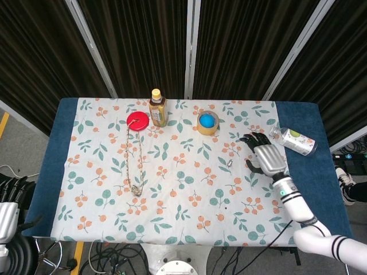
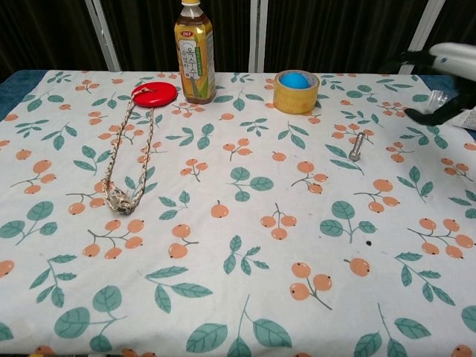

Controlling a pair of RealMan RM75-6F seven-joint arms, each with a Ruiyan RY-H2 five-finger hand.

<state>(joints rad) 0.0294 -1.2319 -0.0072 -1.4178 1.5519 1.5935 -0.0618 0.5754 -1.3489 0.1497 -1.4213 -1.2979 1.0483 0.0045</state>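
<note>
Lying on the cloth, the small metal bolt (image 1: 229,162) sits apart, left of your empty, spread right hand (image 1: 265,156).

The near half of the table (image 2: 245,297), the whole lower band of the chest view, lies bare and open to a hand from either side. Along the upper edge stand a tea bottle (image 2: 194,50), a red disc (image 2: 155,94) with its braided rope (image 2: 126,160) trailing down the left, and a tape roll (image 2: 296,91), with gaps between them. Right of centre a small metal bolt (image 2: 355,147) lies alone, the right hand (image 1: 267,157) hangs open at the right, and a plastic bottle (image 1: 293,140) lies at the upper right.
</note>
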